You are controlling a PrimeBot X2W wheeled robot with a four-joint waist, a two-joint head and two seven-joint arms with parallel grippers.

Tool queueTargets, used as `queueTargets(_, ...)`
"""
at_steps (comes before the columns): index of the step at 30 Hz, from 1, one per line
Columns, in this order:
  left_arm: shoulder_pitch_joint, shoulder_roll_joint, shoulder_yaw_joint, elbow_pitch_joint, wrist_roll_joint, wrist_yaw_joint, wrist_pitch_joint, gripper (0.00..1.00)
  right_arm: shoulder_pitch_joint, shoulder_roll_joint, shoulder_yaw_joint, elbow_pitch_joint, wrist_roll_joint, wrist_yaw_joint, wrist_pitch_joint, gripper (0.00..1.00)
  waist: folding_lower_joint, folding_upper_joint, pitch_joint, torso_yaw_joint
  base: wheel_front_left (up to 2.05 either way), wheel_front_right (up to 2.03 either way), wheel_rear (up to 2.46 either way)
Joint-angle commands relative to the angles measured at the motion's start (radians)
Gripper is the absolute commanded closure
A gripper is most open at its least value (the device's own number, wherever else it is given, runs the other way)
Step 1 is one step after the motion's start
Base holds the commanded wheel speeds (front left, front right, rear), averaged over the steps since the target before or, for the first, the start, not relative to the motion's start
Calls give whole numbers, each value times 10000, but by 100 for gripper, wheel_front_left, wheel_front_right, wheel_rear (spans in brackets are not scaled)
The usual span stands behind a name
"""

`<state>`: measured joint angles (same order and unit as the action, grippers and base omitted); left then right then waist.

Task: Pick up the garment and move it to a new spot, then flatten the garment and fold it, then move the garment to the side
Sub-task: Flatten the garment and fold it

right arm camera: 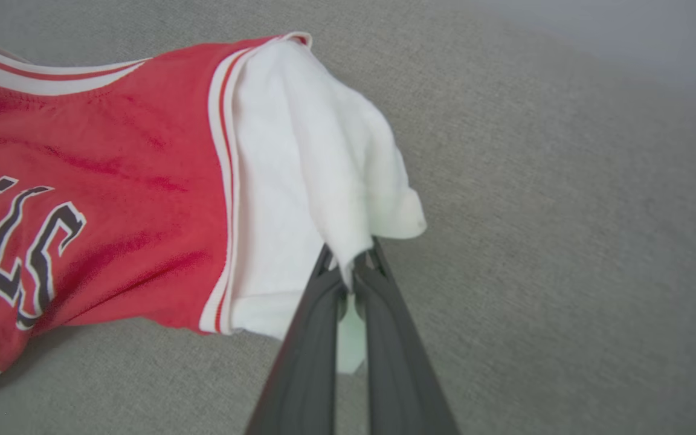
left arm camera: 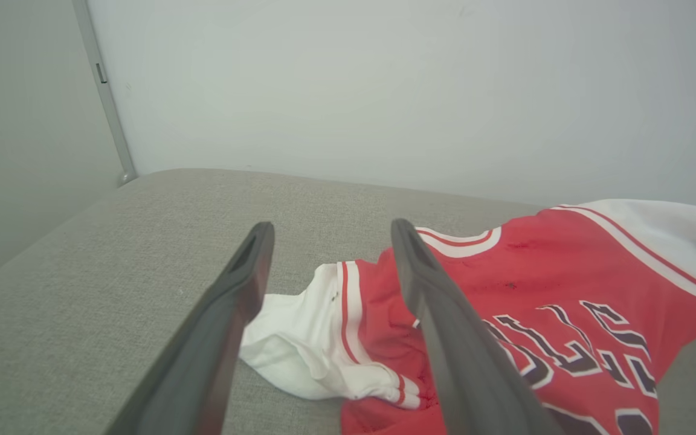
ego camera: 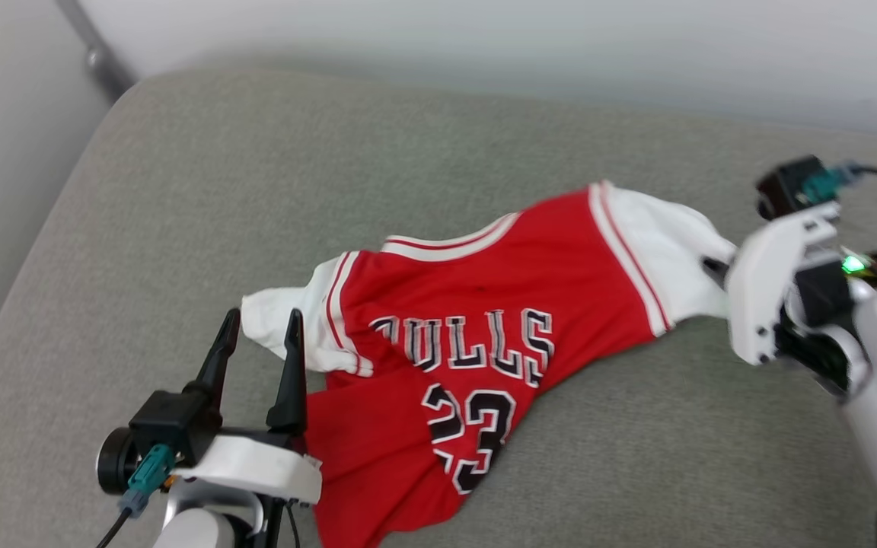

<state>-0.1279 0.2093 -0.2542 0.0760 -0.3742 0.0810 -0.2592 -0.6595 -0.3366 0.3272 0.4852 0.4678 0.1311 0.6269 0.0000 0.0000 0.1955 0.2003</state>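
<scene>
The shirt (ego camera: pixel 484 304) is clamped by the right tool (right arm camera: pixel 351 260); the left tool (ego camera: pixel 263 315), lower left, is spread open; spreading is judged underway, and letting go is likely needed next.

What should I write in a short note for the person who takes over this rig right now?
Right gripper: shut on one white sleeve of the garment.
Left gripper: open, at the other white sleeve, not gripping.
The garment: crumpled, print up, on the grey cushion.
Done: one grasp. Left: flatten, fold, set aside.
</scene>
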Motion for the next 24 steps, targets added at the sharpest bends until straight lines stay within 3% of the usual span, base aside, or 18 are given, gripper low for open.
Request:
queueTargets(1,200,73,67,-39,-57,102,23,0,570,-264,-215,-403,-18,-7,38,100,0,0,-520,-496,0,0,0)
queueTargets(6,681,214,162,-306,-156,269,244,0,2547,-768,-1638,-1610,-265,-7,356,100,0,0,-886,-924,0,0,0)
queueTargets(12,1051,354,206,-547,-244,411,534,0,4896,-239,-3715,-1873,-876,-5,233,100,0,0,-1092,-1161,0,0,0)
queueTargets(13,1101,372,217,-569,-242,433,570,0,5188,-19,-3953,-1773,-930,-7,108,94,0,0,-1125,-1191,0,0,0)
queueTargets(14,1155,396,227,-585,-275,437,611,0,5444,179,-4151,-1660,-1047,-5,-96,63,0,0,-1146,-1227,0,0,0)
queueTargets(15,1204,413,244,-591,-314,453,634,0,5628,355,-4316,-1558,-1129,-5,-313,11,0,0,-1179,-1258,0,0,0)
queueTargets(16,1261,433,251,-586,-329,476,680,0,5726,523,-4477,-1505,-1161,-7,-544,0,0,0,-1218,-1287,0,0,0)
queueTargets(24,1713,594,396,-486,-521,627,952,0,6392,1428,-5250,-2259,-1836,-5,-3277,0,0,0,-1742,-1490,0,0,0)
